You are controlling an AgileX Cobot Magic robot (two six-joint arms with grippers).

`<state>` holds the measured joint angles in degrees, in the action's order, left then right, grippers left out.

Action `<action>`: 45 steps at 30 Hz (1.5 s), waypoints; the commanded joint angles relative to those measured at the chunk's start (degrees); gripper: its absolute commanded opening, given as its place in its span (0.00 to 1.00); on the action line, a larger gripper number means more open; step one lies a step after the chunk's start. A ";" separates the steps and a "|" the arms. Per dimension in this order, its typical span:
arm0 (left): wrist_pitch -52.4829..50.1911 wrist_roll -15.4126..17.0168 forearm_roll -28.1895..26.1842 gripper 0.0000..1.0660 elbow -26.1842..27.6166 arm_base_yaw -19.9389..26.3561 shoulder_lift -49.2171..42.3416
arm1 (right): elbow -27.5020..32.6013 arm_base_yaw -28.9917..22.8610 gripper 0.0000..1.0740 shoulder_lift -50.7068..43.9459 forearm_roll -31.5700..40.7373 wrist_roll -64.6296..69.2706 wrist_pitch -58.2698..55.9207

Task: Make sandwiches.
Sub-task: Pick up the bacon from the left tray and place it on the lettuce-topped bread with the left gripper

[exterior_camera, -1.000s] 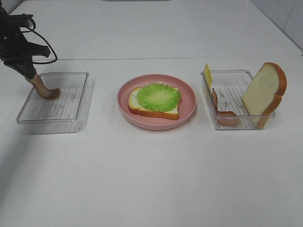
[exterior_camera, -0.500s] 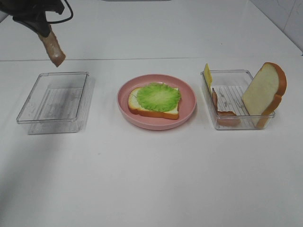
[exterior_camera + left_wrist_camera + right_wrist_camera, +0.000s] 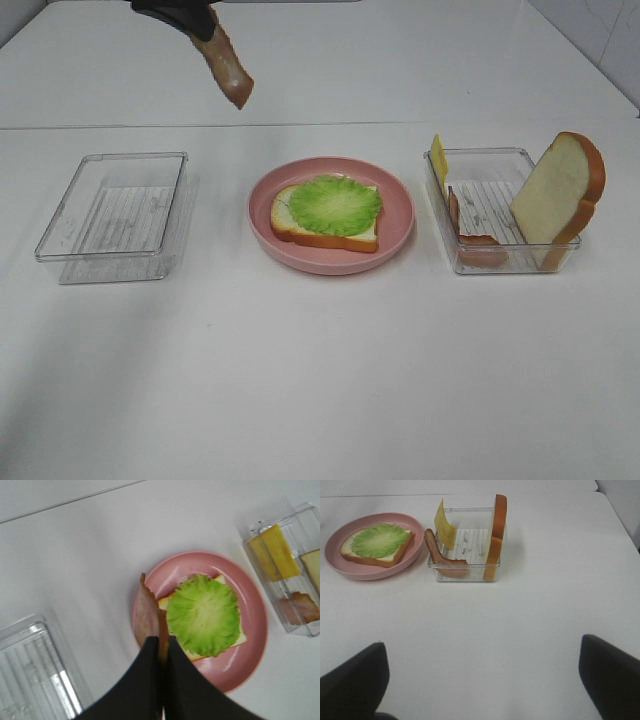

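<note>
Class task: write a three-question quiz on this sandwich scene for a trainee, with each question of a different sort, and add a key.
1. True or false: the left gripper is shut on a bacon strip held in the air.
2. What lies on the bread on the plate? A lettuce; B tomato; C egg.
3. Fill in: in the high view, the upright slice stands in the ____ tray.

Key: 1 true; 2 A; 3 right.
</note>
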<state>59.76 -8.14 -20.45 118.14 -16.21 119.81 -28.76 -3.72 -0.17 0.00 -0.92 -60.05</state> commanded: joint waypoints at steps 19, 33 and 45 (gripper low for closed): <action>-11.17 -8.25 -18.56 0.00 0.80 -9.80 10.31 | 0.06 0.11 0.92 -1.38 0.00 0.11 -0.11; -11.63 -9.51 -23.89 0.00 4.53 -12.55 18.22 | 0.06 0.11 0.92 -1.38 0.00 0.11 -0.11; -8.65 -9.45 -18.85 0.00 4.53 -12.55 19.88 | 0.06 0.11 0.92 -1.38 0.00 0.11 -0.17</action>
<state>50.42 -17.42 -39.53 122.27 -28.42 139.63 -28.76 -3.72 -0.17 0.00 -0.92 -60.05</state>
